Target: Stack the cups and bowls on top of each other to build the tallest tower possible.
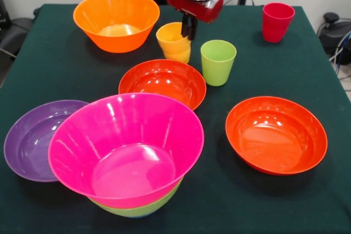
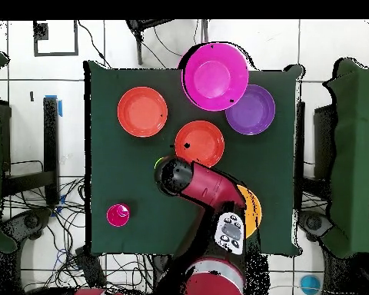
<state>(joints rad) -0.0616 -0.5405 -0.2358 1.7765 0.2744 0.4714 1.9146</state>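
My gripper (image 1: 189,34) comes down from above and is shut on the right rim of the yellow-orange cup (image 1: 173,45), which leans to one side behind the middle red-orange bowl (image 1: 162,83). Just right of it the lime green cup (image 1: 218,61) stands upright, and the red cup (image 1: 277,21) stands at the far right. The tower is the magenta bowl (image 1: 126,146) nested in the green bowl (image 1: 142,210) at the near edge. From overhead, the arm (image 2: 207,184) hides the gripper and the yellow-orange cup.
A deep orange bowl (image 1: 116,20) sits far left, a purple bowl (image 1: 30,138) touches the magenta one at near left, and a second red-orange bowl (image 1: 276,134) lies near right. Cables and chairs surround the green-clothed table (image 1: 66,75).
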